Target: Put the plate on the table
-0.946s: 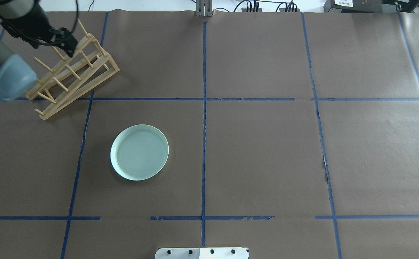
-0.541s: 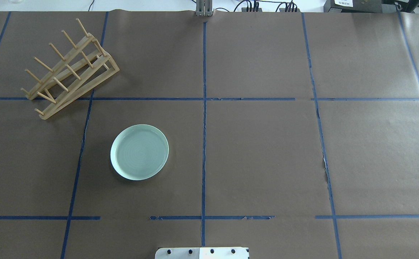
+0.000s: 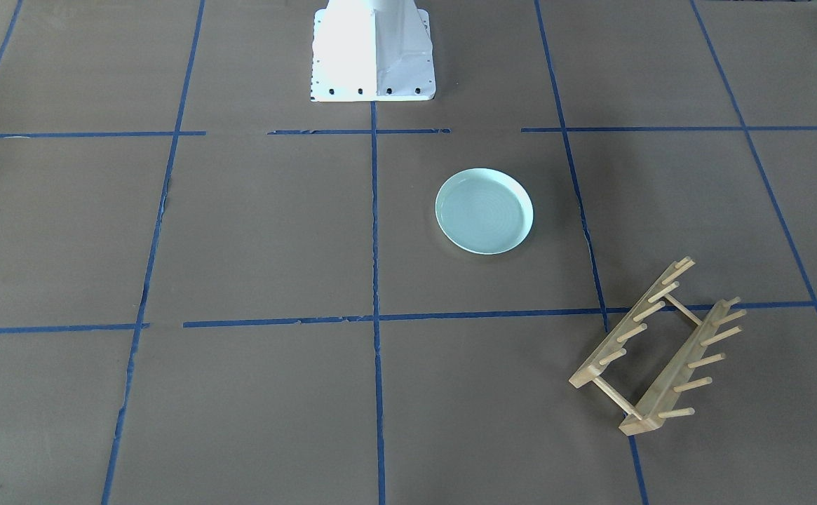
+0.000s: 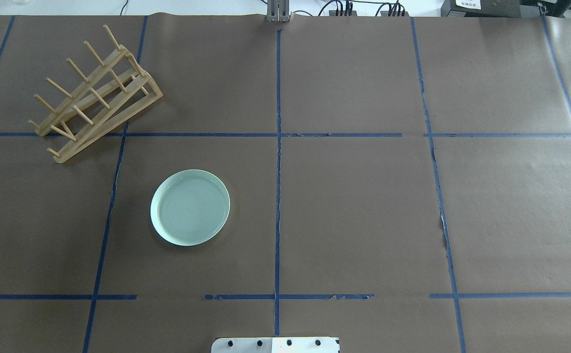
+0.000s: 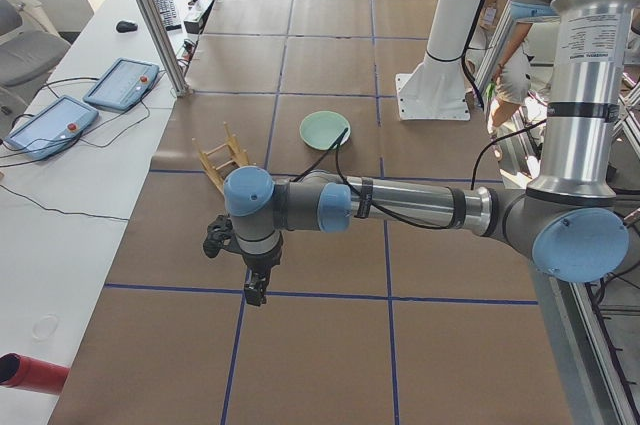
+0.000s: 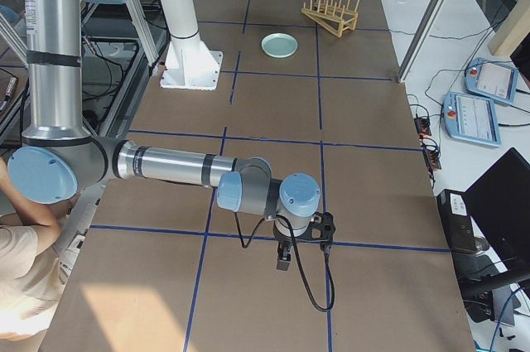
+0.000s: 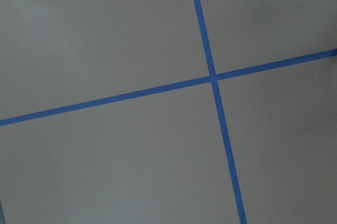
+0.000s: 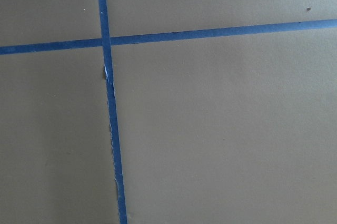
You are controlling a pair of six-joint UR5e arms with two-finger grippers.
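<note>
The pale mint-green plate (image 4: 190, 207) lies flat on the brown paper-covered table (image 4: 354, 206), left of the centre tape line. It also shows in the front view (image 3: 484, 210), the left side view (image 5: 325, 129) and the right side view (image 6: 279, 45). No gripper touches it. My left gripper (image 5: 256, 290) hangs over the table far from the plate, seen only in the left side view; I cannot tell if it is open. My right gripper (image 6: 284, 261) hangs over the table's other end; I cannot tell its state either. Both wrist views show only paper and blue tape.
A light wooden peg rack (image 4: 96, 95) stands at the far left of the table, behind the plate; it holds nothing (image 3: 660, 347). The robot's white base (image 3: 373, 52) stands at the near edge. Tablets (image 5: 75, 110) lie on the side bench.
My left arm, which was over the peg rack at the upper left 0.9 s ago, has left the overhead view. The plate and the rack have not moved.
</note>
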